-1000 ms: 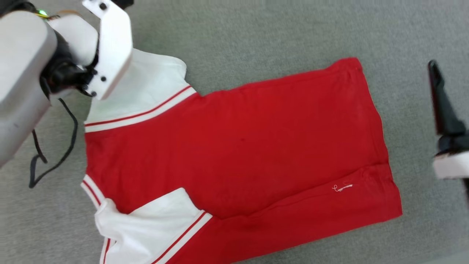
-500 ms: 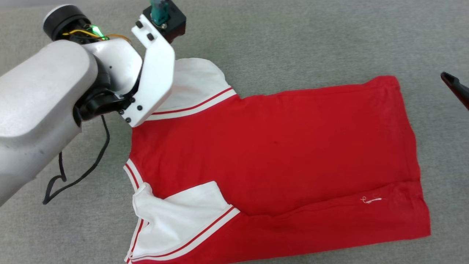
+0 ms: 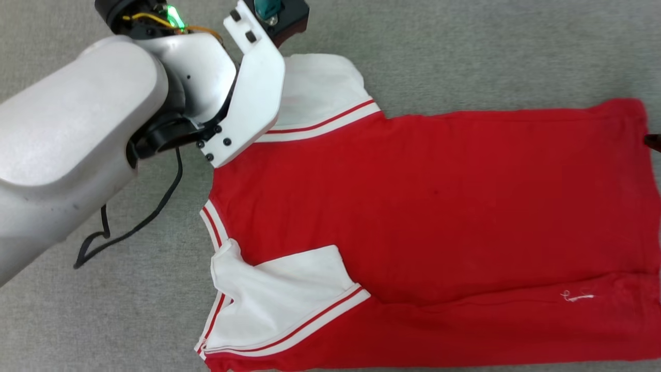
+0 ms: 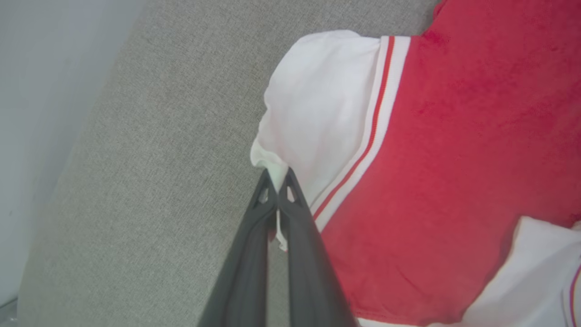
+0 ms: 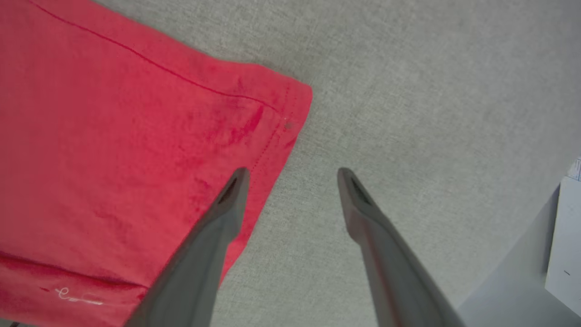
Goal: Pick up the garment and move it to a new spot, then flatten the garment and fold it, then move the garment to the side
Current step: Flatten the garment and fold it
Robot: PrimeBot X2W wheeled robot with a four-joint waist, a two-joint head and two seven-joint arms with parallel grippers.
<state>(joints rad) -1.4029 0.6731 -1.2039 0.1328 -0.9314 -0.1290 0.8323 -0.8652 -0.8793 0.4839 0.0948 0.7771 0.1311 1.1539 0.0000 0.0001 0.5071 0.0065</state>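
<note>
- The left arm (image 3: 77, 129) reaches in from the left side of the head view, up to the far corner of the garment (image 3: 439, 206), and its white wrist bracket covers the fingers there.
- In the left wrist view the left gripper (image 4: 277, 179) has its jaws closed, and they pinch the edge of the white sleeve (image 4: 317, 104); a small piece of white cloth shows between the two fingers.
- The right gripper (image 5: 292, 175) has its jaws wide apart and holds nothing. One finger is over the hem corner of the garment, the other over the grey cloth surface (image 5: 408, 113). Whether they touch, I cannot tell.
- The garment lies flat on the grey surface with a plain red face up.
- Its long axis runs from left to right in the head view: the sleeves point to the left, the hem to the right.
- The nearer sleeve (image 3: 289, 294) is folded in over the red body.
- The right and bottom edges of the head view cut off the hem and the near side.
- A black cable (image 3: 139, 222) hangs under the left arm.
</note>
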